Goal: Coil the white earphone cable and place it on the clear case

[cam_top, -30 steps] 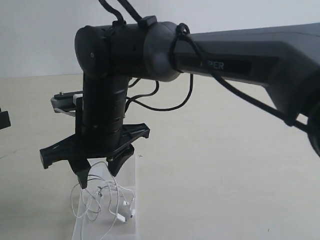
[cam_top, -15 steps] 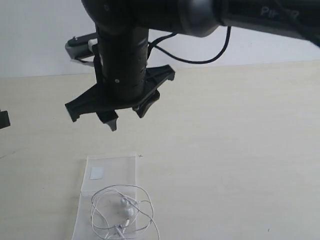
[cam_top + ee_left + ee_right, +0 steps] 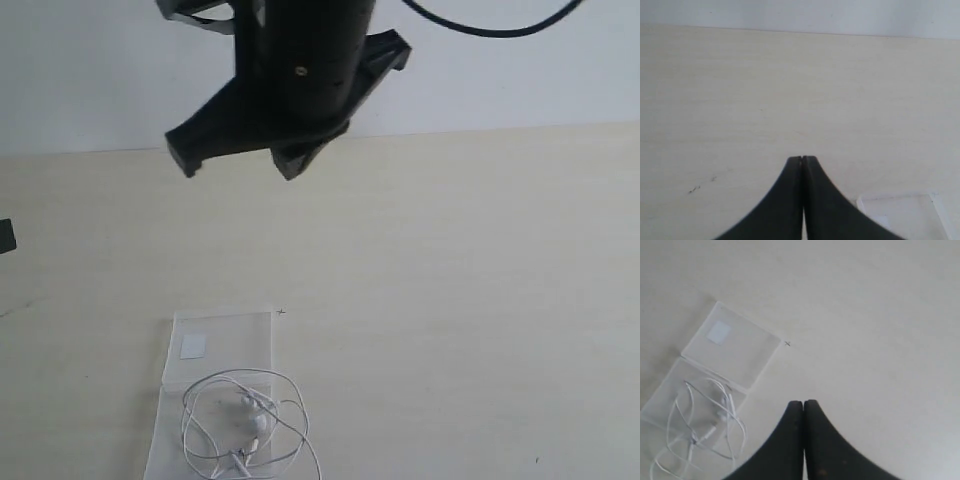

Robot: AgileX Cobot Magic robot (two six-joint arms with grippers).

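Observation:
The white earphone cable lies in loose loops on the near panel of the clear case, earbuds in the middle of the coil. The far panel carries a small white sticker. My right gripper hangs high above the table, well clear of the case, shut on nothing. In the right wrist view the shut right gripper has the case and cable off to one side. My left gripper is shut and empty, a corner of the case beside it.
Pale wooden tabletop stretches to a white wall. A small dark part shows at the left edge of the exterior view. A tiny dark mark sits by the case's far corner.
My right gripper let go of the cable over the case, rose steeply away, and its jaws closed. The cable settled into a coil on the case. The left arm stayed put.

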